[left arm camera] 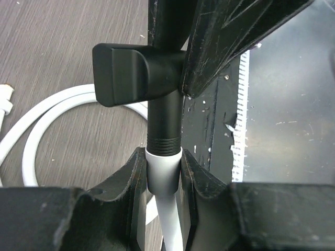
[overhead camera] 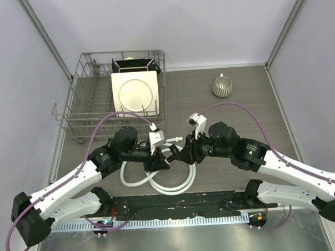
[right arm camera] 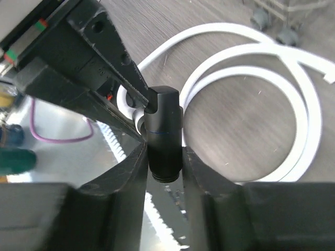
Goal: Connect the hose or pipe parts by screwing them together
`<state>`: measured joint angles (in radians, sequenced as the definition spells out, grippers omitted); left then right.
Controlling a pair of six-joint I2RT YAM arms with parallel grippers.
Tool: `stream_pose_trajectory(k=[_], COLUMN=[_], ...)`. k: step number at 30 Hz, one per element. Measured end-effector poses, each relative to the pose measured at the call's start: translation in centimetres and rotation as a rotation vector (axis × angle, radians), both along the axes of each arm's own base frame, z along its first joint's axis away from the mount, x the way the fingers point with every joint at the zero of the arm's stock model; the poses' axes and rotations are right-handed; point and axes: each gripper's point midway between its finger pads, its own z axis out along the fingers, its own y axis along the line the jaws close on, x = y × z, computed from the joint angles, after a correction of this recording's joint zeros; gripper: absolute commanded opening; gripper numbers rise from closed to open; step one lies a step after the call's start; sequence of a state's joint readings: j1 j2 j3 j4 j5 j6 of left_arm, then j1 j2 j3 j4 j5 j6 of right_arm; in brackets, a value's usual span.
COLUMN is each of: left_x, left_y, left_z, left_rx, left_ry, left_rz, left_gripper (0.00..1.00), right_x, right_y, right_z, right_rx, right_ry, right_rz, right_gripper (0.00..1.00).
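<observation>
The white hose connector (left arm camera: 164, 183) is clamped by the left gripper (left arm camera: 164, 166). The black T-shaped fitting (right arm camera: 163, 117), butted against it, is clamped by the right gripper (right arm camera: 164, 157).

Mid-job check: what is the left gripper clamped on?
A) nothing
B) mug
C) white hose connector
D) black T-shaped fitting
C: the left wrist view shows the left gripper closed on the white hose connector, with the black T-shaped fitting at its end held by the right gripper.

Pale grey walls (overhead camera: 180, 25) enclosed grey wood-grain table (overhead camera: 239, 108); wire dish rack (overhead camera: 80, 107) sat far left, ribbed mug (overhead camera: 222, 86) far right; even light.
</observation>
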<state>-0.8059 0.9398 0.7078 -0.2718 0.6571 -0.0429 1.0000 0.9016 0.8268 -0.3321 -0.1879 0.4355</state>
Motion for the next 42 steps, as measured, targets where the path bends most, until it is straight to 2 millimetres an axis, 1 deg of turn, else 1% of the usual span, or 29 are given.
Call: stream_pose_trajectory(k=[1,3,4,5,6,7,10,12,16,17,19,21,23,25,28,33,35,36,38,39,41,42], left_x=[0.1,0.4,0.6,0.9,1.1,1.2,1.1,0.8,-0.3,-0.6,-1.3,-2.0,-2.7,-3.1,-3.6,-3.9,-3.9,-3.9,-3.8,-3.8,-3.6,-3.5], left_y=[0.1,0.1,0.1,0.0,-0.1,-0.1,-0.3,-0.4,-0.6,-0.7,-0.8,-0.9,-1.0,-1.0,-1.0,-1.1,-1.1,-1.1,-1.1,-1.1,-1.1,-1.1], left_z=[-0.1,-0.3,-0.2,-0.1,0.1,0.1,0.1,0.1,0.7,0.8,1.2,1.6,2.0,2.3,2.5,2.7,2.7,2.7,2.7,2.7,2.6,2.6], left_rx=[0.007,0.014,0.012,0.007,0.002,-0.001,-0.004,-0.011,-0.042,-0.049,-0.070,-0.089,-0.111,-0.122,-0.132,-0.142,-0.142,-0.142,-0.141,-0.141,-0.138,-0.136], left_ry=[-0.001,-0.015,-0.027,-0.039,-0.050,-0.054,-0.049,-0.041,-0.021,-0.015,0.004,0.025,0.039,0.052,0.068,0.073,0.072,0.072,0.071,0.069,0.065,0.061], left_rz=[0.007,0.015,0.020,0.027,0.029,0.029,0.019,0.001,-0.058,-0.072,-0.109,-0.144,-0.181,-0.202,-0.228,-0.246,-0.246,-0.245,-0.243,-0.241,-0.231,-0.225], left_gripper=[0.00,0.00,0.00,0.00,0.00,0.00,0.00,0.00,0.00,0.00,0.00,0.00,0.00,0.00,0.00,0.00,0.00,0.00,0.00,0.00,0.00,0.00], right_x=[0.0,-0.4,-0.8,-1.4,-1.7,-2.0,-2.6,-2.9,-3.0,-3.1,-3.7,-4.3,-4.3,-4.1,-3.9,-3.4,-3.2,-3.1,-2.8,-2.7,-2.7,-2.6], right_y=[0.1,0.3,0.4,0.4,0.3,0.2,-0.9,-1.9,-4.3,-4.7,-5.6,-6.0,-5.5,-4.6,-2.9,-1.1,-0.7,-0.5,-0.1,0.1,0.7,1.0], right_z=[-0.1,-0.2,0.0,0.4,0.8,1.1,2.8,4.0,6.8,7.1,7.7,7.7,7.4,6.6,5.2,3.3,3.2,3.3,3.6,3.8,4.1,4.4], right_rx=[-0.007,-0.001,0.006,0.016,0.026,0.032,0.054,0.070,0.135,0.141,0.162,0.157,0.123,0.070,0.014,-0.025,-0.024,-0.019,-0.001,0.015,0.049,0.078], right_ry=[0.049,0.138,0.165,0.185,0.195,0.193,0.105,-0.006,-0.334,-0.408,-0.609,-0.758,-0.852,-0.902,-0.915,-0.889,-0.880,-0.871,-0.838,-0.809,-0.744,-0.698], right_rz=[-0.026,-0.053,-0.050,-0.039,-0.034,-0.029,0.011,0.055,0.115,0.133,0.202,0.273,0.335,0.414,0.527,0.601,0.597,0.589,0.557,0.537,0.504,0.472], right_gripper=[0.50,0.56,0.63,0.67,0.71,0.79,0.86,0.87,0.89,0.89,0.91,0.91,0.91,0.91,0.90,0.89,0.83,0.70,0.53,0.38,0.26,0.15])
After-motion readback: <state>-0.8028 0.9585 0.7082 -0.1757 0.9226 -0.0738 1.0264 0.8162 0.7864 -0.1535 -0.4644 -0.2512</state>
